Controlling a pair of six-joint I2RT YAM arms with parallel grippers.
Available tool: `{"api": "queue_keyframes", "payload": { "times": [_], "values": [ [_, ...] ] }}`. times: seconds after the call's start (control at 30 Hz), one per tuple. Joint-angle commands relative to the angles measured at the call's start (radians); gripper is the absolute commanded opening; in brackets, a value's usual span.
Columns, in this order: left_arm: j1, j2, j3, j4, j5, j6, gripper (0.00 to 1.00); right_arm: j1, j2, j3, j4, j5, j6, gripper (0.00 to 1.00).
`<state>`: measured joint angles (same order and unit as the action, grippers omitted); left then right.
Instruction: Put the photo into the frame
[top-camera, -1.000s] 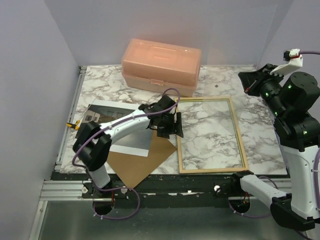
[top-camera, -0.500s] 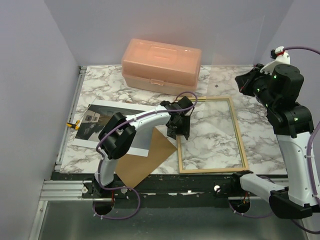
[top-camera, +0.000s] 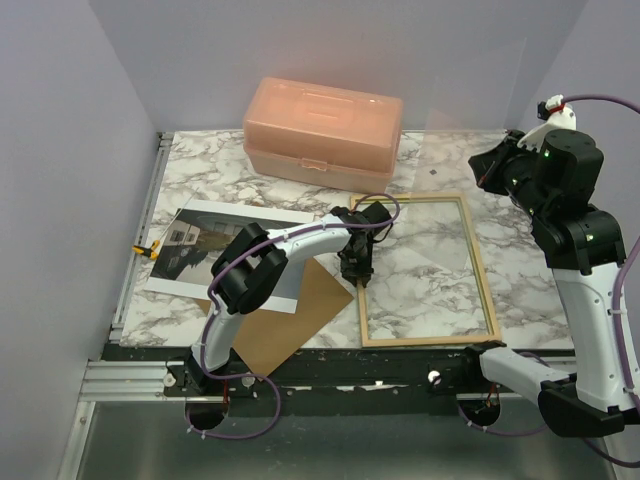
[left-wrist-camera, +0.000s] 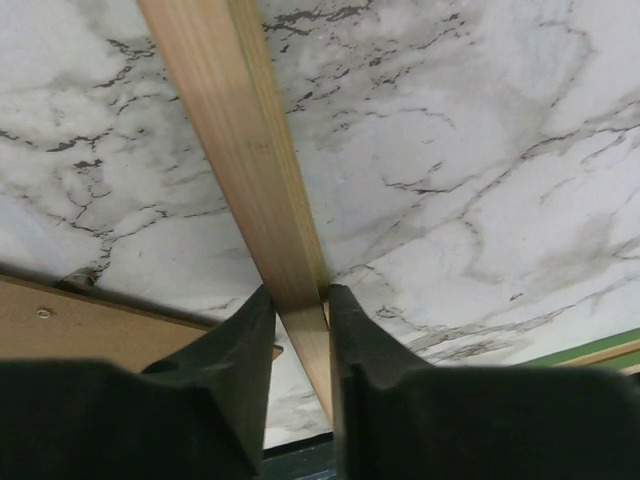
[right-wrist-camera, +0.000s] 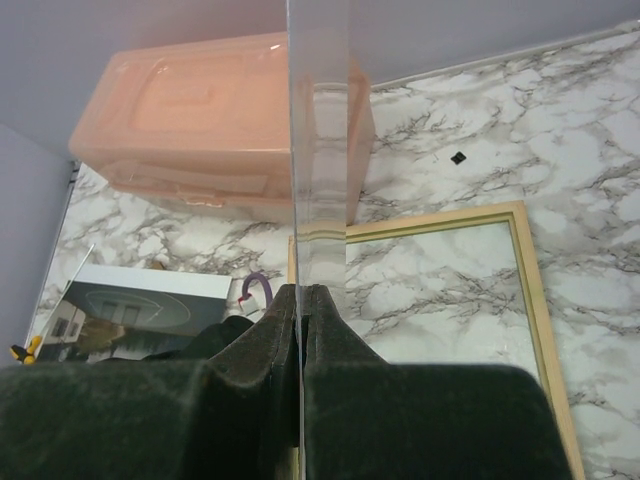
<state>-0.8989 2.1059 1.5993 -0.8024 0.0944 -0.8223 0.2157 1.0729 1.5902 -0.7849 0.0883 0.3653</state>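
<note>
My left gripper (left-wrist-camera: 298, 292) pinches the left rail of the frame (top-camera: 481, 280), which lies pale side up on the table (top-camera: 200, 170). The photo (top-camera: 190, 250) lies flat to its left. My right gripper (right-wrist-camera: 301, 295) is clamped on a clear pane (right-wrist-camera: 318, 150), raised above the table.

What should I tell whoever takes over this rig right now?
Left tool: shut on the left rail of the frame, which lies pale wood side up on the table.
Right tool: shut on a clear pane, held upright off the table.
Photo: flat on the table, left of the frame, overlapping the brown backing board.
Done: nothing is in the frame yet.
Left: get the photo into the frame.
</note>
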Motion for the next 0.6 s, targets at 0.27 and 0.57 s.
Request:
{"api": "queue_keyframes", "payload": {
  "times": [0.27,0.57],
  "values": [
    [-0.012,-0.085,0.009,0.067,0.048,-0.043,0.0,-0.001,-0.001,-0.021,0.019,-0.016,0.012,0.0],
    [-0.004,-0.208,-0.032,0.015,-0.054,-0.075,0.0,-0.001,0.01,-0.038,0.031,-0.059,0.023,0.0]
  ]
}}
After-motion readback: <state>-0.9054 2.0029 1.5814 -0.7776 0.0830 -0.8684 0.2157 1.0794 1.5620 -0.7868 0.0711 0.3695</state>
